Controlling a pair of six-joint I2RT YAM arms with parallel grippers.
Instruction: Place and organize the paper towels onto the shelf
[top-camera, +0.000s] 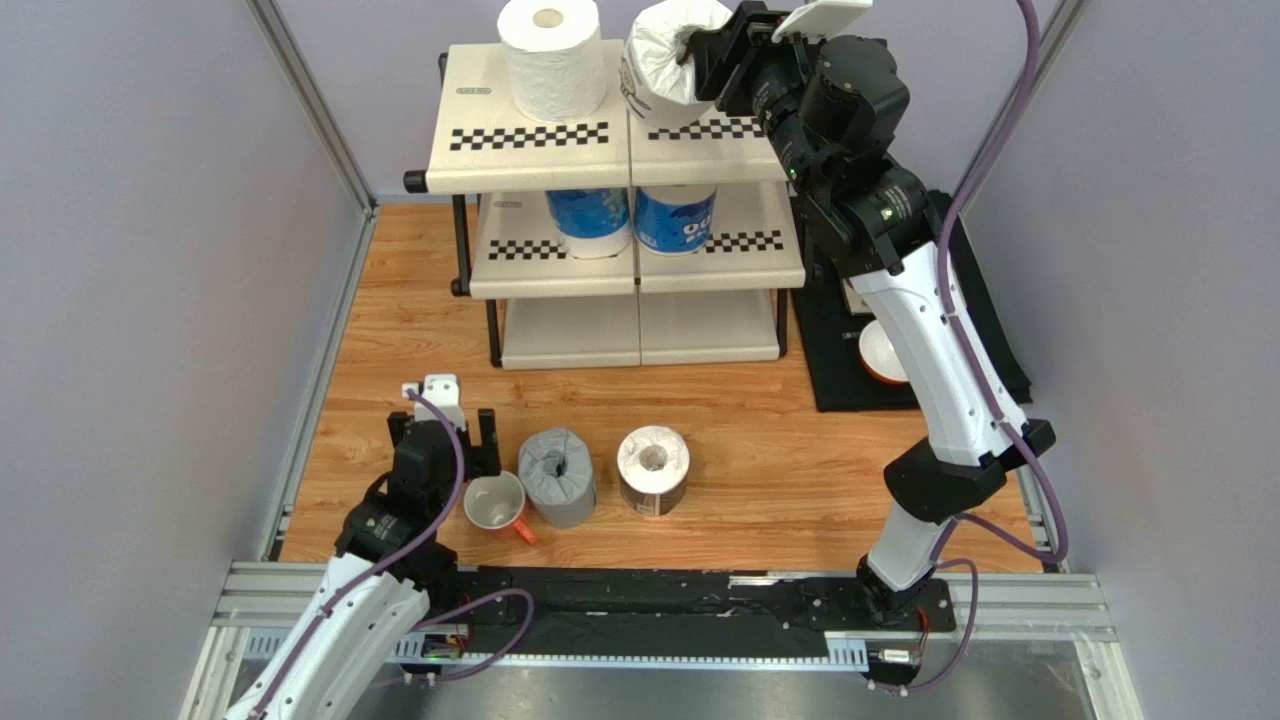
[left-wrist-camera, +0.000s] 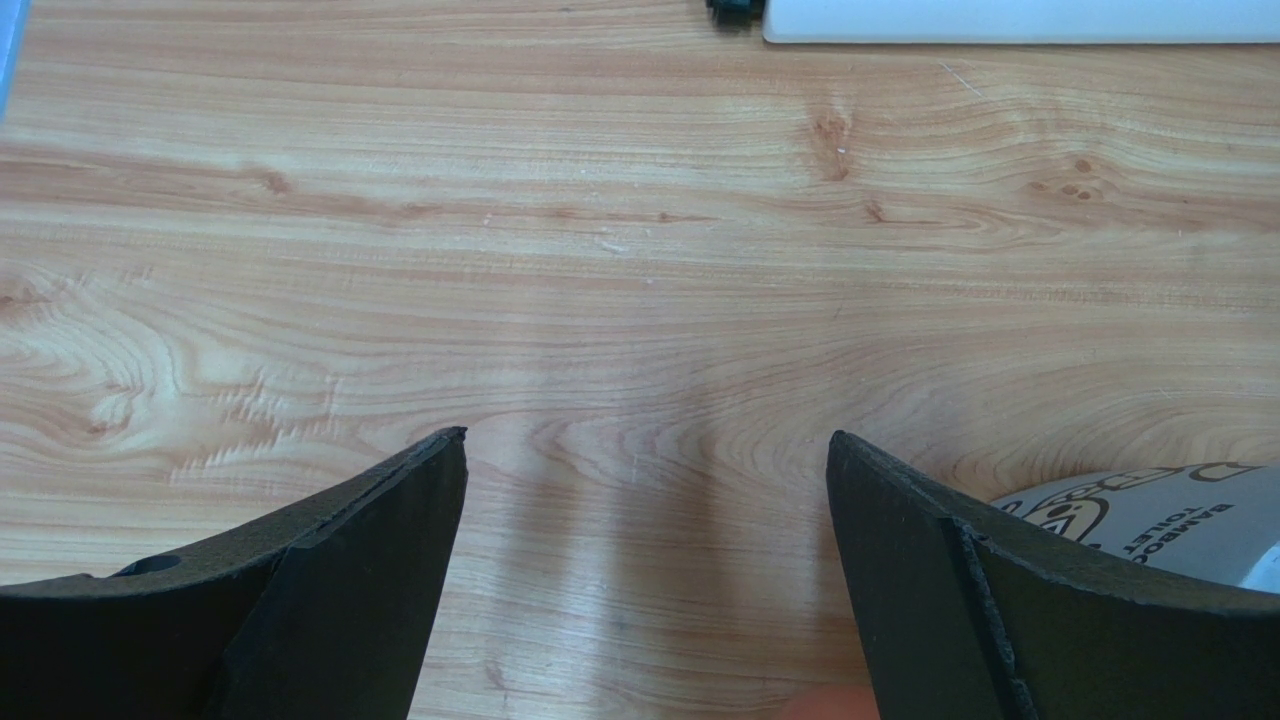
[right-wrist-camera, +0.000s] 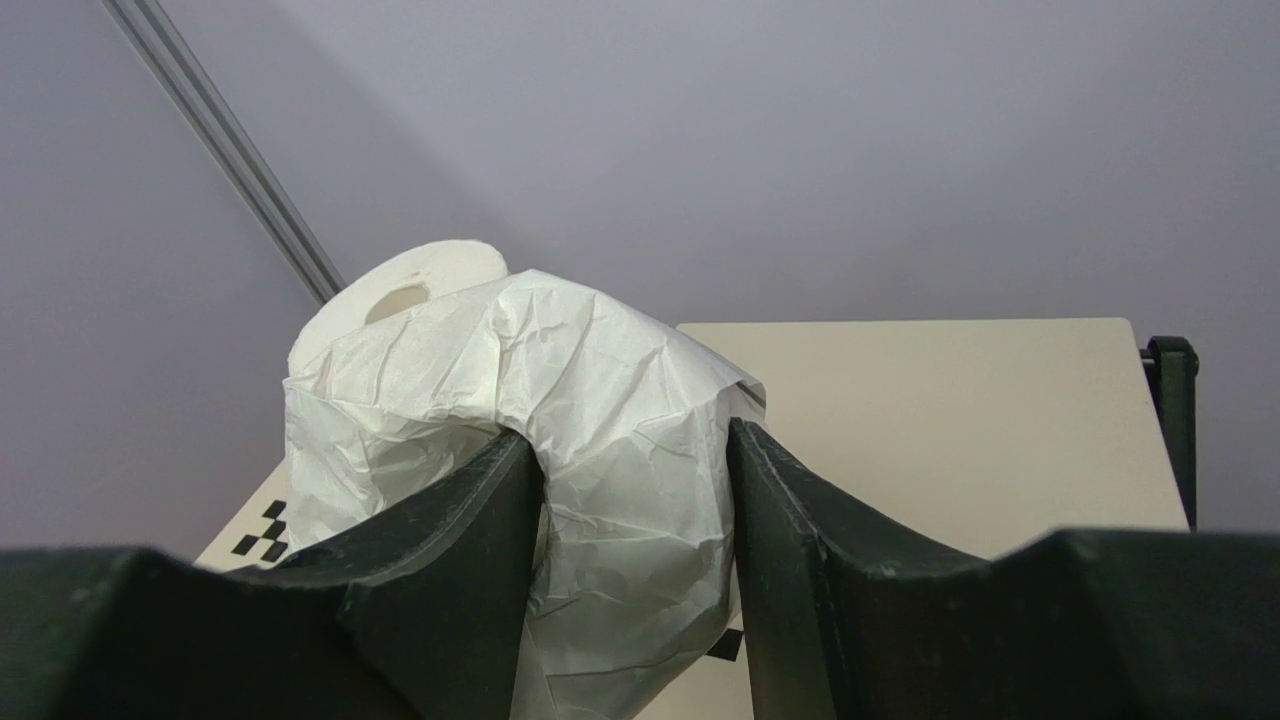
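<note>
My right end effector (right-wrist-camera: 631, 450) is clamped narrow on a white-wrapped paper towel roll (right-wrist-camera: 601, 360), the fingers biting into its wall so the wrapper crumples between them. I grip it by the wall, one finger in the core and the other outside, probably because that lets me carry it high and set it down on its end. The roll hangs tilted over the right half of the shelf (top-camera: 526, 138), at the top tier. I cannot tell whether its lower edge touches the panel yet. It sits just beside the plain white roll (top-camera: 550, 57) standing on the left half of that tier, which suggests the plan is like with like. The two blue-printed rolls (top-camera: 589, 219) share the middle tier side by side, and the bottom tier holds nothing I can see.

My left end effector (left-wrist-camera: 646, 438) is spread wide and holds nothing, poised low over the counter (top-camera: 751, 450) in front of the shelf. Near it, also in front of the shelf, stand a mug (top-camera: 495, 503), the grey roll (top-camera: 558, 476) and the dark-wrapped roll (top-camera: 654, 470), both rolls waiting their turn.
</note>
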